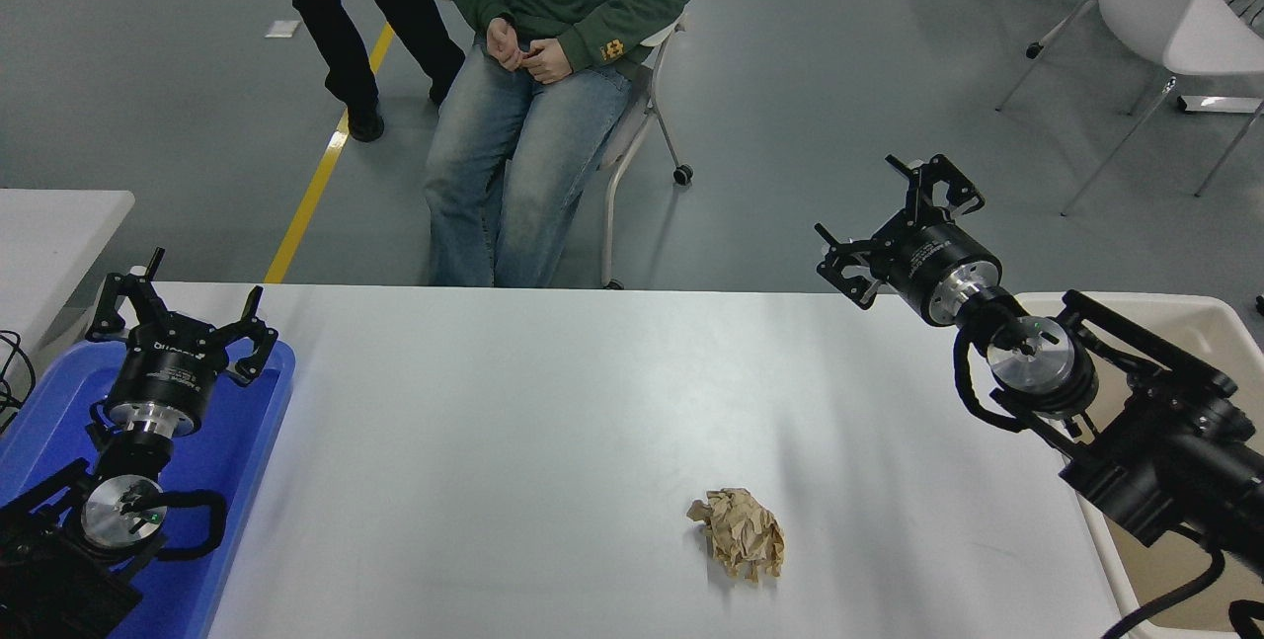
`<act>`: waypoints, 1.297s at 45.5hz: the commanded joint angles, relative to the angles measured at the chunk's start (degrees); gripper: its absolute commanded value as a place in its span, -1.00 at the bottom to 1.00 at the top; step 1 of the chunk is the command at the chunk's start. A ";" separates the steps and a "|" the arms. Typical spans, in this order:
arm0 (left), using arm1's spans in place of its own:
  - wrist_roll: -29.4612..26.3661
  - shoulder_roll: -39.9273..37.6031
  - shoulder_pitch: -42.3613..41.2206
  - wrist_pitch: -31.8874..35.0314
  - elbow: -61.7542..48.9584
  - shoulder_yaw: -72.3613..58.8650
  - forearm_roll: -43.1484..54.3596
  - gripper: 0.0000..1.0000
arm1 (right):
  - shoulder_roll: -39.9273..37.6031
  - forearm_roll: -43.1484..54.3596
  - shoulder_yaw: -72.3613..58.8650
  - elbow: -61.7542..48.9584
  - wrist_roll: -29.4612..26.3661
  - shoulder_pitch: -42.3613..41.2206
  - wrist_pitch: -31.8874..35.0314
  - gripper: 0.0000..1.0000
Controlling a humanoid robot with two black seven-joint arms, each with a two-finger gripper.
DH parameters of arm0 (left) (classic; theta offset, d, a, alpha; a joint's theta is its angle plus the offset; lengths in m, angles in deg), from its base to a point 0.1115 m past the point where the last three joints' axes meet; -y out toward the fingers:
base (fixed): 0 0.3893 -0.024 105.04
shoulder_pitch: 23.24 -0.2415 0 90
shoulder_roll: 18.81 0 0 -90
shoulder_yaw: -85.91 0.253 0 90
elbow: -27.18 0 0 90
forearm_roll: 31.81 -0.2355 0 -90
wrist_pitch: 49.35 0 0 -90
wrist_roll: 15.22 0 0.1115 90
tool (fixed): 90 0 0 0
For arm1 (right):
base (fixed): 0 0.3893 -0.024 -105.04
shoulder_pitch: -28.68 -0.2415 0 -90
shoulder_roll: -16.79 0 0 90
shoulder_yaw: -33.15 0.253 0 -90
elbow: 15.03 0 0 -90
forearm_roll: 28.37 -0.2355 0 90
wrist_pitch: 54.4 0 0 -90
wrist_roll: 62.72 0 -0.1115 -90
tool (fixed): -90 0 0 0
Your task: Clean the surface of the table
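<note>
table surface [513, 441] | white, smooth | flat | fills foreground

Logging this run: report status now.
Left gripper open, parked over blue tray. Right gripper open, raised. Crumpled paper on table surface. Path unobstructed.

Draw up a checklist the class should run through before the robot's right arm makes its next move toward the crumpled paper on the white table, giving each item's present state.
1. Right claw open and holding nothing: ok.
2. Crumpled brown paper lying free on the table surface, nothing touching it: ok.
3. Right claw positioned over the paper: not ok; it hangs near the table's far right edge, well away from the paper.
4. Path across the table between claw and paper free of other things: ok.
5. Left claw out of the way: ok; it is open above the blue tray at the left.
6. Beige bin at the right ready to take the paper: cannot tell; the arm hides much of it.
</note>
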 commanded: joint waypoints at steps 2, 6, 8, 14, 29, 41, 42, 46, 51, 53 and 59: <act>0.00 0.00 -0.04 -0.02 0.00 -0.09 0.00 1.00 | 1.33 1.11 -0.21 -3.85 0.43 0.31 0.21 0.99; 0.00 0.00 0.04 -0.02 0.00 -0.09 0.00 1.00 | 1.33 4.35 -0.38 -4.81 0.51 0.31 0.13 0.99; 0.00 0.00 -0.04 -0.02 0.00 0.00 0.00 1.00 | 1.33 6.29 -0.38 -5.08 0.51 0.40 0.13 0.99; 0.00 0.00 -0.04 -0.02 0.00 0.00 0.00 1.00 | 1.33 8.49 -0.30 -5.52 0.51 0.75 0.30 0.99; 0.00 0.00 -0.04 0.07 0.00 -0.09 0.00 1.00 | 2.82 7.44 0.85 -5.61 1.39 2.07 2.59 0.99; 0.00 0.00 -0.04 -0.02 0.00 0.00 0.00 1.00 | 3.00 7.44 2.43 -5.78 1.66 5.67 5.92 0.99; 0.00 0.00 -0.04 -0.02 0.00 -0.09 0.00 1.00 | 3.08 7.44 2.43 -5.78 1.66 5.67 6.01 0.99; 0.00 0.00 -0.04 -0.02 0.00 0.00 0.00 1.00 | 3.17 7.53 2.52 -5.87 2.18 5.76 6.19 0.99; 0.00 0.00 -0.04 -0.02 0.00 0.00 0.00 1.00 | 3.17 7.53 2.69 -6.57 2.62 6.20 6.37 1.00; 0.00 0.00 -0.04 -0.02 0.00 0.00 0.00 1.00 | 3.26 7.53 2.96 -7.10 2.71 6.72 6.89 0.99; 0.00 0.00 -0.04 -0.02 0.00 0.00 0.00 1.00 | 3.35 7.53 4.45 -8.86 3.33 8.66 11.02 1.00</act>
